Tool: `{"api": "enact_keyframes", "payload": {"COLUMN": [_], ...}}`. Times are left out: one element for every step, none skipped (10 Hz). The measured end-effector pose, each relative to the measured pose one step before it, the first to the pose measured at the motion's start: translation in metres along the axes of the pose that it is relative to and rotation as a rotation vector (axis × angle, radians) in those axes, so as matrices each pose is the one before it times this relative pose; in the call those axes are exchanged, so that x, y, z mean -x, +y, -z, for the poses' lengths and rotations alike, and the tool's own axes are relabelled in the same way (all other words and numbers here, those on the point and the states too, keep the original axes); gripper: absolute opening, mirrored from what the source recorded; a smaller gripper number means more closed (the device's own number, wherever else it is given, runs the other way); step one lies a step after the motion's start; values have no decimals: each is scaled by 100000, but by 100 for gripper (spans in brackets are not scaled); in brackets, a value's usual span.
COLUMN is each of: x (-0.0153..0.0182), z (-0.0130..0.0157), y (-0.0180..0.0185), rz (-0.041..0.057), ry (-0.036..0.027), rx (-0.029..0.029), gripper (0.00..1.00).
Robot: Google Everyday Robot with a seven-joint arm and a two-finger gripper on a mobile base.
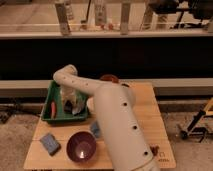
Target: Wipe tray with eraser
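The green tray (54, 119) sits at the back left of the wooden table (150, 125). My white arm rises from the bottom centre, bends at an elbow (69, 76) above the tray and reaches down into it. The gripper (75, 106) is low inside the tray, right of its middle, at or close to the tray floor. What it holds is hidden. A small orange-red object (53, 110) lies in the tray's left part. A blue-grey flat block (50, 143), like an eraser, lies on the table in front of the tray, apart from the gripper.
A dark purple round bowl (81, 145) stands at the table's front, right of the block. A small blue cup (95, 129) shows beside my arm. A brown-red bowl (109, 78) sits at the table's back edge. A dark wall and ledge run behind.
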Motion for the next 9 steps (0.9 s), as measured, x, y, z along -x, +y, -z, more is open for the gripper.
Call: {"api": "enact_keyframes", "payload": {"x": [-955,-1056,-609,-1045,-835,-629,-546,-334,-312], "z": [37,227,130,102,-71,-108,-129,-147,-154], "y": [336,360,223,229,-132,-320,-396,-410,-315], "rz": [1992,684,595,855,1212,1076,606,275,-119], "ry": [1097,1447,776,1386,1284,1098,1193,1079,1037], "rx": [997,269,-51,-544,-1138,-1186,-1029,-780,-706], "gripper": [0,0,0,0,0,0,0,0,0]}}
